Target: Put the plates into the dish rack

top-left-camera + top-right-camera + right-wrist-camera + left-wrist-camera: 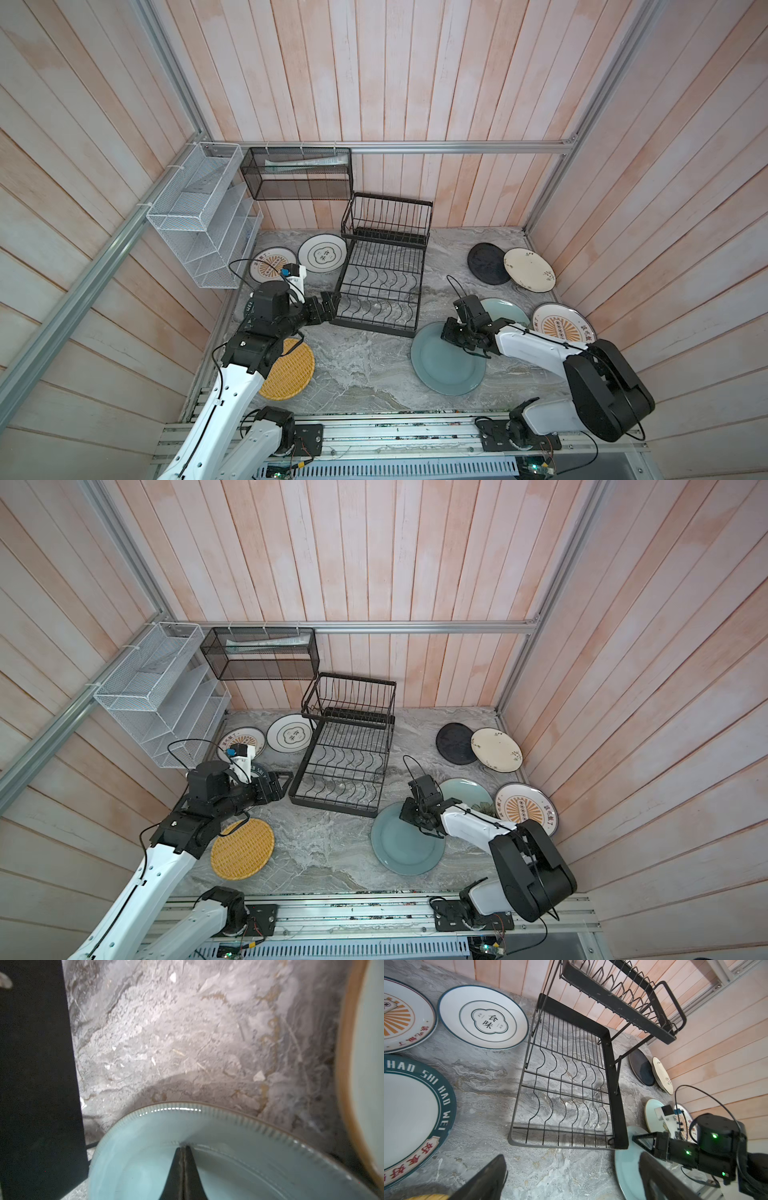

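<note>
**Rev:** Rack status?

**Op:** I see the dish rack (376, 327) standing at the middle of the tabletop's (365, 374) back edge. It is black wire, with a railed upper tier at the rear and a flat lower tier of wavy slots toward the front. Every plate I can see lies on the tabletop, outside it.

**Rev:** Which plates, where?

**Op:**
- Back left corner: a sunburst plate (266, 266), partly behind my left wrist camera (294, 272), and a white plate with Chinese lettering (322, 253) just beside the rack.
- Left wrist view adds a green-banded plate (415, 1115) lettered HAO SHI HAO WEI.
- Front left: a yellow ribbed plate (291, 370).
- Back right: a matte black plate (484, 264) with a cream plate (530, 270) overlapping its edge.
- Right edge: a pale green plate (507, 309) and a second sunburst plate (561, 326).

**Rev:** Hands?

**Op:** My left hand (331, 306) is spread wide and empty, just beside the rack's front left corner. My right hand (183, 1151) is closed, fingers pressed together. Its tips are against the inner face of the teal plate (440, 370), just inside its ribbed rim. That plate sits near the rack's front right corner. It lies flat.
</note>
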`<state>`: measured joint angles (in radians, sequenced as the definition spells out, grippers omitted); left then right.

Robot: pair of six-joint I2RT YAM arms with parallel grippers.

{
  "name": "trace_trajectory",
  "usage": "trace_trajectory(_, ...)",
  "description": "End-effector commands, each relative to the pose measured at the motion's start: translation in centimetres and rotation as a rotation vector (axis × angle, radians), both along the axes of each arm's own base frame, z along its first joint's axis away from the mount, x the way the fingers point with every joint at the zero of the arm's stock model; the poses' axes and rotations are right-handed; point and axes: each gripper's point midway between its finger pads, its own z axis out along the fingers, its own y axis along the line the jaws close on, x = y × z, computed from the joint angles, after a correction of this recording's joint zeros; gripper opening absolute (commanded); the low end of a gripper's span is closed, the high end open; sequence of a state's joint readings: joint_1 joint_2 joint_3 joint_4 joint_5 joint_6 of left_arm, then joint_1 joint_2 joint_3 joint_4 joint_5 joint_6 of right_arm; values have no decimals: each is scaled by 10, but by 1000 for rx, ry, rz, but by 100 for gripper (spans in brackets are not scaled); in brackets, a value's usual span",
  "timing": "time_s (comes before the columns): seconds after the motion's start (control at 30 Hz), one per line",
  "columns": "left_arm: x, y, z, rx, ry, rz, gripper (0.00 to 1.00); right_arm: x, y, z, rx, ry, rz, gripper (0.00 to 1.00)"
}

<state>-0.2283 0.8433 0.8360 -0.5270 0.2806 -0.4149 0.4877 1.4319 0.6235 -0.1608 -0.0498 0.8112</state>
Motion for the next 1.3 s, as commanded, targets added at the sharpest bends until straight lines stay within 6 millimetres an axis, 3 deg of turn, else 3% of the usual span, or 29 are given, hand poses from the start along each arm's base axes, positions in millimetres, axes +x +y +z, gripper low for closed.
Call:
trace_trajectory(0.0, -11, -20, -3, -98, 30, -95, 100, -5, -27, -24, -138, 68, -4, 0)
trace_trajectory(0.07, -18, -33, -7, -171, 56, -160, 100, 3, -14, -11, -91, 34, 48, 0)
trace_trajectory(0.2, -33, -51, -18, -267, 96, -230, 100, 12, -6, 28, -10, -89, 85, 1)
trace_trajectory(0.27, -43, -64, -25, -302, 115, -263, 98, 13, -14, 45, 35, -131, 80, 17)
trace_trajectory(0.4, -64, -97, -44, -348, 155, -328, 96, 4, -43, 59, 60, -145, 35, 53)
trace_trajectory(0.43, -69, -106, -51, -350, 167, -339, 95, 0, -52, 60, 57, -149, 13, 58)
trace_trajectory(0.57, -82, -138, -83, -345, 233, -372, 91, -16, -82, 55, 52, -137, -84, 63)
trace_trajectory(0.7, -90, -170, -109, -355, 287, -402, 88, -26, -92, 51, 64, -111, -156, 68)
trace_trajectory(0.8, -92, -193, -126, -341, 332, -418, 87, -37, -112, 32, 14, -39, -275, 71)
trace_trajectory(0.97, -89, -216, -154, -351, 392, -411, 84, -45, -99, 17, 90, -2, -235, 72)
trace_trajectory(1.27, -81, -243, -178, -362, 426, -447, 83, -50, -96, 4, 107, -11, -217, 69)
